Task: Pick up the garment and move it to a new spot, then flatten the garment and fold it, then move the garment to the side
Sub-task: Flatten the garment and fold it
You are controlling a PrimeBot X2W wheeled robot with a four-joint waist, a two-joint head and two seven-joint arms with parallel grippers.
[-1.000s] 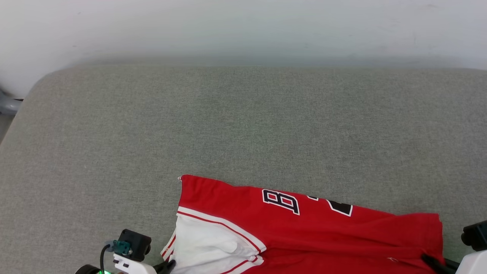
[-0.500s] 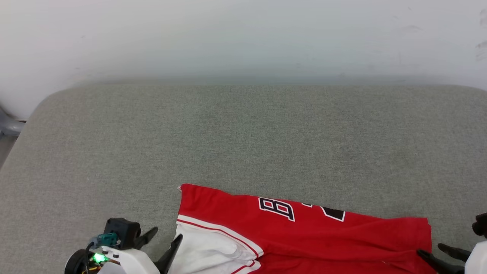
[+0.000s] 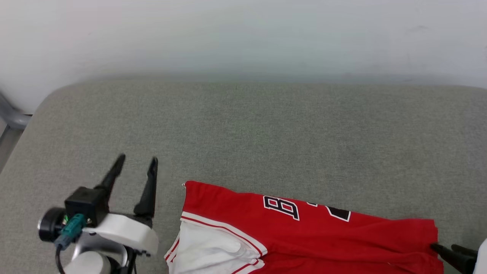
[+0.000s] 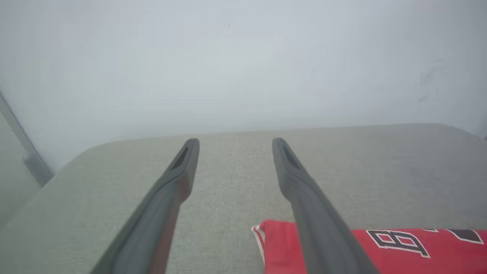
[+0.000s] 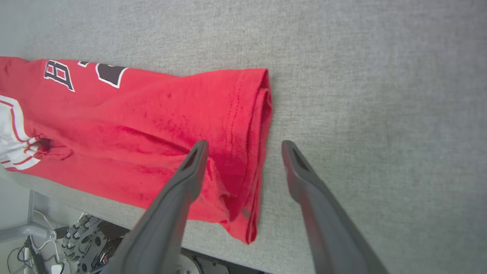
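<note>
Red jersey garment with a white short sleeve, red-and-white striped trim and black white-outlined lettering lies flat on the grey woven fabric-covered tabletop. It sits close along the near edge, right of centre in the head view. It is folded lengthwise into a long band. The sleeve is at its left end, a stitched hem at its right end, and a "B" and part of a numeral show along its far edge.

The left hand is released, its two long dark fingers spread wide with nothing between them. It is raised over bare fabric just left of the garment's corner and apart from it. In the left wrist view this hand points toward the back of the tabletop, with the garment low at the right.

The right hand is also released. In its wrist view the right hand straddles the hem of the garment, one finger above red cloth and the other above bare tabletop. I cannot tell whether it touches.

The tabletop has a rounded far-left corner and ends against a plain pale wall. A grey metal tube slants beside that corner. Below the near edge, dark machinery and cables stand on a pale floor.
</note>
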